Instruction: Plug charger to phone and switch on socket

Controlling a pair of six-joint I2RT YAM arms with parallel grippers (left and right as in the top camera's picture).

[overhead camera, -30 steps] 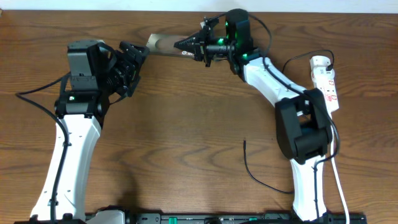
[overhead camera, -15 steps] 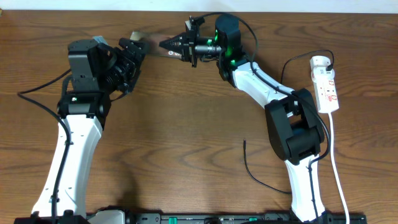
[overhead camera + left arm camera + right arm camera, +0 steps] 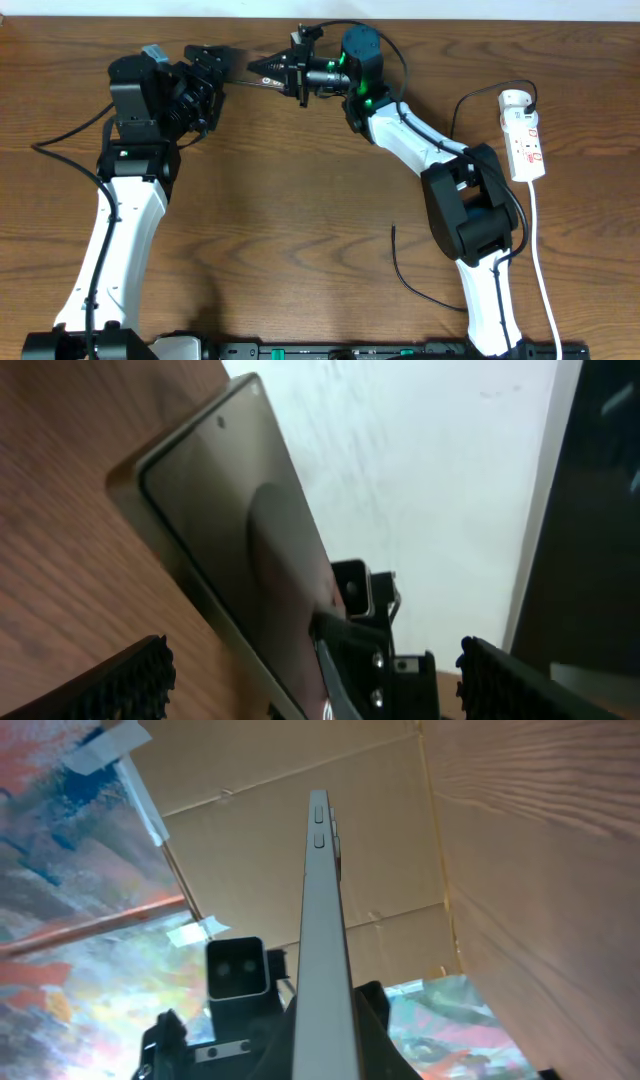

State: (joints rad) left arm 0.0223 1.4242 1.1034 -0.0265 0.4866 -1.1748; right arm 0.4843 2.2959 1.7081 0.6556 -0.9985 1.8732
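Overhead view: the right gripper is clamped on the phone, held nearly flat at the far side of the table. Wide open and empty, the left gripper sits just beside the phone. Charger and socket lie well apart from it.

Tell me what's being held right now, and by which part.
The right gripper holds the phone near one end, jaws shut on its flat faces. The open left gripper holds nothing.
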